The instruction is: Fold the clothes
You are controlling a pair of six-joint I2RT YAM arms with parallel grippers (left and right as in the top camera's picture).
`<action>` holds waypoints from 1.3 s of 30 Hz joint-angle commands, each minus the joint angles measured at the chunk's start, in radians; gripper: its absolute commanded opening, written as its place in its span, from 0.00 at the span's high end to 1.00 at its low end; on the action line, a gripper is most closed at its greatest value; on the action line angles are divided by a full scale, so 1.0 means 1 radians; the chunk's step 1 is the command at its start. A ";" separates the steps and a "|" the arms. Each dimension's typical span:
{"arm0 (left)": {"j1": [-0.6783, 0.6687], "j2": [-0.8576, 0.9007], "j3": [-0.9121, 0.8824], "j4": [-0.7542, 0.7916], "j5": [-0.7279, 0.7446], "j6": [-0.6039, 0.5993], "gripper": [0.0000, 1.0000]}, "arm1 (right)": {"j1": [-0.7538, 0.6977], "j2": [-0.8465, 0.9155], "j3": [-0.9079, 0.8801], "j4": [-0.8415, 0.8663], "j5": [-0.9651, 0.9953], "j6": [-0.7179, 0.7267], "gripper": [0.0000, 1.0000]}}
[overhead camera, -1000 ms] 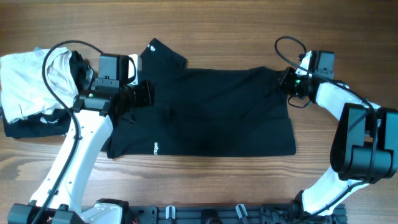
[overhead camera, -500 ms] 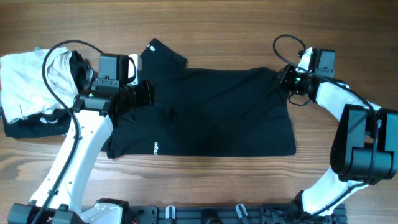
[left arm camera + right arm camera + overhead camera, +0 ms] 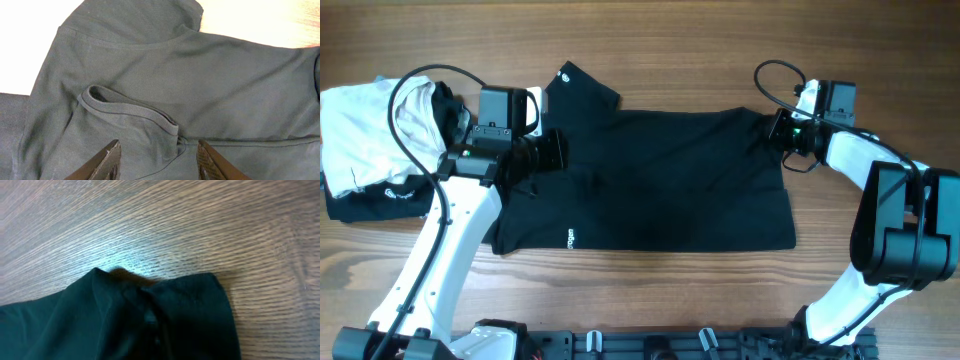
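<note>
The black T-shirt (image 3: 650, 185) lies spread on the wooden table, with one sleeve (image 3: 582, 88) pointing to the far side and a small white logo (image 3: 570, 239) near the hem. My left gripper (image 3: 552, 150) is open well above the shirt's left side. In the left wrist view its fingers (image 3: 160, 162) straddle the fabric below the ribbed collar (image 3: 130, 107). My right gripper (image 3: 782, 131) is at the shirt's far right corner. In the right wrist view, bunched black fabric (image 3: 155, 315) hides the fingers, which appear pinched on it.
A folded white garment (image 3: 365, 130) sits at the far left, on top of a folded black garment with white lettering (image 3: 382, 200). The right arm's cable (image 3: 775, 75) loops above the shirt's corner. Bare wood surrounds the shirt.
The right gripper has shifted slightly left at the shirt's corner. The left arm and the shirt have not visibly moved.
</note>
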 commanded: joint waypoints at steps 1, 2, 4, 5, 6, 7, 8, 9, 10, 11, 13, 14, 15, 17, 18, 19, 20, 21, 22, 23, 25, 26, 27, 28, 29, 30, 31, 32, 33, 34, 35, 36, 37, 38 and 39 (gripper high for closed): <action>-0.002 -0.013 0.012 0.003 -0.009 0.016 0.51 | -0.008 0.004 0.000 0.005 -0.024 -0.002 0.96; -0.002 -0.013 0.012 0.003 -0.009 0.016 0.51 | -0.012 -0.007 0.000 0.007 -0.027 -0.002 0.96; -0.002 -0.013 0.012 0.003 -0.009 0.016 0.51 | -0.014 -0.030 0.000 0.010 -0.070 -0.002 0.96; -0.002 -0.013 0.012 0.003 -0.009 0.016 0.51 | -0.014 -0.032 0.000 0.010 -0.096 -0.003 0.96; -0.002 -0.013 0.012 0.003 -0.009 0.016 0.51 | -0.013 -0.032 0.000 0.005 -0.112 -0.003 0.96; -0.002 -0.013 0.012 0.003 -0.009 0.016 0.51 | -0.013 -0.032 0.000 -0.003 -0.117 -0.003 0.96; -0.002 -0.013 0.012 0.003 -0.009 0.016 0.51 | -0.014 -0.032 0.000 -0.017 -0.129 -0.004 0.96; -0.002 -0.013 0.012 0.002 -0.009 0.016 0.51 | -0.014 -0.032 0.000 -0.040 -0.135 -0.002 0.96; -0.002 -0.013 0.012 0.000 -0.009 0.016 0.51 | -0.014 -0.032 0.000 -0.052 -0.157 -0.005 0.96; -0.002 -0.013 0.012 0.000 -0.009 0.016 0.51 | -0.014 -0.032 0.000 -0.055 -0.234 -0.053 0.96; -0.002 -0.013 0.012 0.000 -0.009 0.016 0.51 | -0.014 -0.034 0.000 -0.047 -0.341 -0.109 0.96; -0.002 -0.013 0.012 0.000 -0.009 0.016 0.51 | -0.016 -0.039 0.000 -0.047 -0.335 -0.109 0.95; -0.002 -0.013 0.012 -0.001 -0.009 0.016 0.51 | -0.025 -0.056 0.003 -0.043 -0.282 -0.106 0.96; -0.002 -0.013 0.012 -0.001 -0.009 0.016 0.51 | -0.040 -0.074 0.010 -0.044 -0.198 -0.050 0.96; -0.002 -0.013 0.012 0.000 -0.009 0.016 0.51 | -0.049 -0.079 0.010 -0.048 -0.159 -0.024 0.93; -0.002 -0.013 0.012 0.000 -0.009 0.016 0.51 | -0.053 -0.079 0.010 -0.071 -0.161 -0.012 0.80; -0.002 -0.013 0.012 0.000 -0.009 0.016 0.51 | -0.048 -0.078 0.010 -0.131 -0.164 -0.003 0.78; -0.002 -0.013 0.012 0.000 -0.009 0.016 0.51 | -0.039 -0.077 0.009 -0.169 -0.164 -0.005 0.76; -0.002 -0.013 0.012 0.000 -0.009 0.016 0.51 | -0.027 -0.075 0.008 -0.196 -0.163 -0.006 0.71; -0.002 -0.013 0.012 0.000 -0.009 0.016 0.51 | 0.003 -0.070 -0.008 -0.208 -0.155 -0.004 0.65; -0.002 -0.013 0.012 0.000 -0.009 0.016 0.51 | 0.042 -0.069 -0.021 -0.189 -0.145 0.004 0.55; -0.002 -0.013 0.012 0.000 -0.009 0.016 0.51 | 0.048 -0.069 -0.021 -0.173 -0.145 0.006 0.54; -0.002 -0.013 0.012 0.000 -0.009 0.016 0.51 | 0.048 -0.069 -0.021 -0.169 -0.143 0.025 0.53; -0.002 -0.013 0.012 -0.001 -0.009 0.016 0.51 | 0.048 -0.069 -0.022 -0.171 -0.128 0.042 0.52; -0.002 -0.013 0.012 -0.003 -0.009 0.016 0.52 | 0.052 -0.069 -0.024 -0.175 -0.106 0.051 0.52; -0.002 -0.013 0.012 -0.005 -0.009 0.016 0.52 | 0.053 -0.069 -0.027 -0.174 -0.092 0.051 0.52; -0.002 -0.013 0.012 -0.005 -0.009 0.016 0.52 | 0.053 -0.069 -0.027 -0.168 -0.090 0.050 0.53; -0.002 -0.013 0.012 -0.004 -0.009 0.016 0.52 | 0.053 -0.069 -0.028 -0.158 -0.074 0.051 0.59; -0.002 -0.013 0.012 -0.004 -0.009 0.016 0.52 | 0.053 -0.069 -0.028 -0.137 -0.058 0.051 0.73; -0.002 -0.013 0.012 -0.004 -0.009 0.016 0.52 | 0.051 -0.069 -0.028 -0.117 -0.051 0.050 0.90; -0.002 -0.013 0.012 -0.004 -0.009 0.016 0.52 | 0.051 -0.069 -0.028 -0.089 -0.052 0.051 0.96; -0.002 -0.013 0.012 -0.004 -0.009 0.016 0.52 | 0.051 -0.069 -0.028 -0.066 -0.064 0.051 0.96; -0.002 -0.013 0.012 -0.004 -0.009 0.016 0.52 | 0.051 -0.069 -0.028 -0.037 -0.087 0.051 0.96; -0.002 -0.013 0.012 -0.005 -0.009 0.016 0.51 | 0.051 -0.069 -0.028 -0.019 -0.100 0.051 0.96; -0.002 -0.013 0.012 -0.004 -0.009 0.016 0.52 | 0.051 -0.069 -0.026 0.002 -0.100 0.051 0.96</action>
